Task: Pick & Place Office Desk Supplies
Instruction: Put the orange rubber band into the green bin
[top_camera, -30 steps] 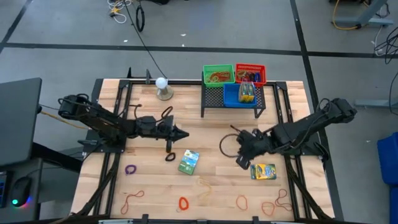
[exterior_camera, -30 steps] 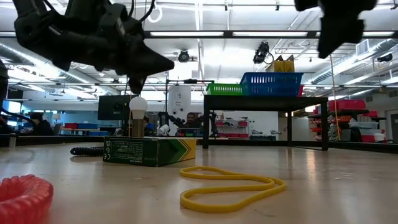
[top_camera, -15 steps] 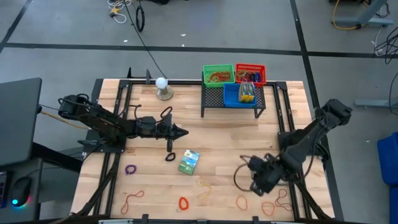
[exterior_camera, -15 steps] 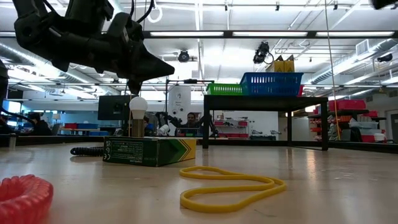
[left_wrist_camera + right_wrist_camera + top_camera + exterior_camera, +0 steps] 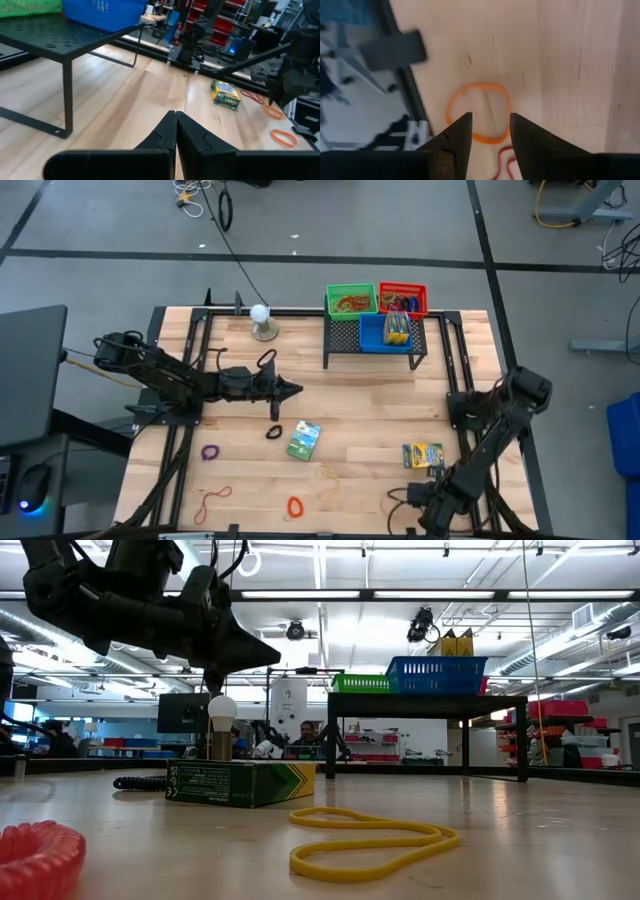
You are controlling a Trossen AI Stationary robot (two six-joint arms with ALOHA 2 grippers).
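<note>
Right claw [image 5: 487, 131] spread over orange rubber band [image 5: 479, 113], pale wood table [image 5: 350, 395], left claw [image 5: 176, 131] pressed together

Two dark jointed arms, black cables, matte black tapered fingers [image 5: 192, 142]

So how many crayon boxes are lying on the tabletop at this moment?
2. The green crayon box lies near the table's middle; the yellow-green crayon box lies toward the right side, beside the right arm. Others may sit unseen in the rack's bins.
</note>
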